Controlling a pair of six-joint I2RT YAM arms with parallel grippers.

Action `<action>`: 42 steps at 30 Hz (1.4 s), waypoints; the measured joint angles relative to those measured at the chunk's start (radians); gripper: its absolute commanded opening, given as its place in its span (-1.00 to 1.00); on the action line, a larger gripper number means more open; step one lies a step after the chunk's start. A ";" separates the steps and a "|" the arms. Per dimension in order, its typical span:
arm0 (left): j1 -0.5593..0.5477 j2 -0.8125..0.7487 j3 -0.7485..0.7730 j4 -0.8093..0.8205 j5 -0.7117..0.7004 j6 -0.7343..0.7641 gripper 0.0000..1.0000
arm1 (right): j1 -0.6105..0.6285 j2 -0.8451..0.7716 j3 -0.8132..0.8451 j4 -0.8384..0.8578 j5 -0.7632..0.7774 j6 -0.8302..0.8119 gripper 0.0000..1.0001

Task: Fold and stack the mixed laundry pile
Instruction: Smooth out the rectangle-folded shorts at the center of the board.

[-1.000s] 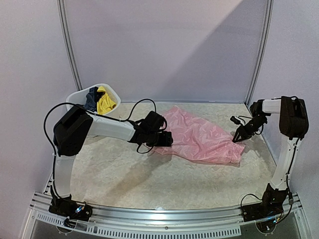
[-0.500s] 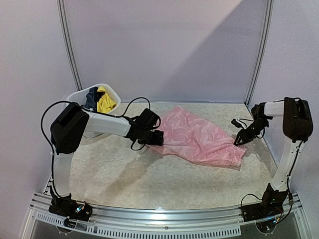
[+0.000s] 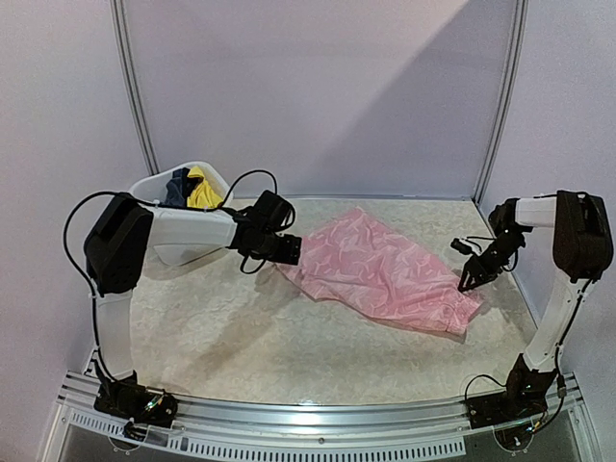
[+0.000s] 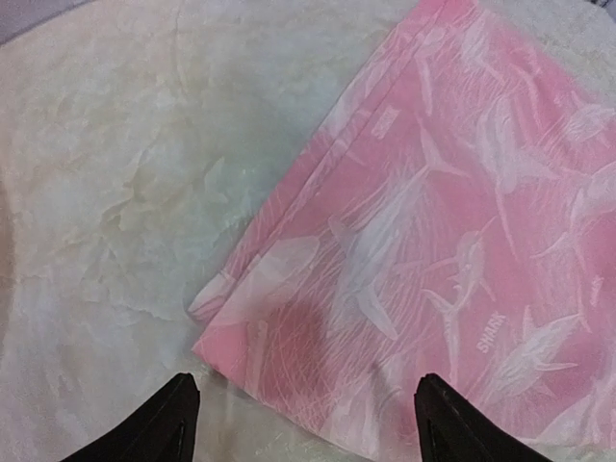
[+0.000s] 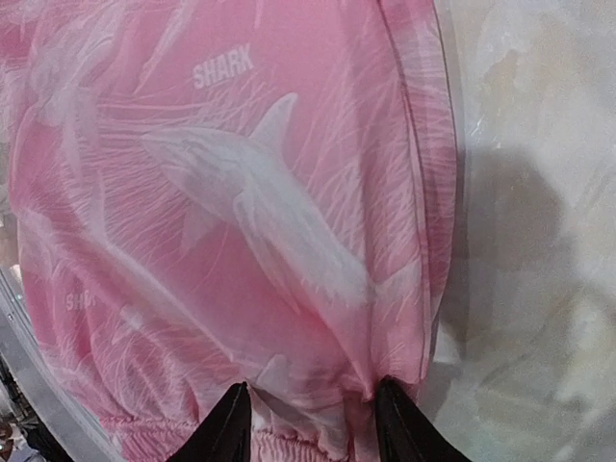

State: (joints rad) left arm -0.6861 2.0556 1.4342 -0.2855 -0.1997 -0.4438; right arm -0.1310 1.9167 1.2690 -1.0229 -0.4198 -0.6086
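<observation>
1. The pink piece [image 3: 380,274] is spread flat mid-table. The navy top [image 3: 178,186] and yellow piece [image 3: 205,192] are bundled in the white tub [image 3: 144,188].
2. It's judged thin, light and slippery, so it's best pinched at the corners or hem.
3. The wrist views show the fingers up close. The left gripper [image 4: 303,399] is wide and empty by a corner. The right gripper [image 5: 308,409] is half-parted at the gathered hem, and a grip can't be told.

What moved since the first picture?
The left gripper drew back toward the white tub, open over a corner of the pink garment, which now lies flatter. The right gripper shifted slightly right at its hem. The clothes in the tub stayed put.
</observation>
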 measured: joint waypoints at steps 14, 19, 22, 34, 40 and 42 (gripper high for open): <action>-0.149 -0.177 0.240 -0.103 0.007 0.235 0.61 | -0.087 -0.213 0.076 -0.110 -0.073 0.115 0.32; -0.247 -0.095 0.328 -0.149 0.007 0.309 0.62 | -0.092 -0.274 -0.050 -0.148 -0.083 0.103 0.15; -0.255 -0.035 0.354 -0.179 -0.016 0.348 0.61 | -0.090 -0.316 -0.121 -0.165 -0.089 0.086 0.09; -0.029 0.058 0.341 -0.302 0.075 0.258 0.32 | 0.266 -0.432 -0.153 -0.131 -0.030 0.009 0.02; 0.009 0.084 0.336 -0.328 0.113 0.220 0.44 | 0.392 -0.408 -0.232 -0.092 0.119 -0.051 0.06; 0.018 0.088 0.328 -0.338 0.117 0.201 0.46 | 0.412 -0.410 -0.259 -0.089 0.169 -0.072 0.07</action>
State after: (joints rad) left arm -0.6682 2.1433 1.7626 -0.6235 -0.0822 -0.2424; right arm 0.2806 1.5063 1.0100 -1.1118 -0.2512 -0.6807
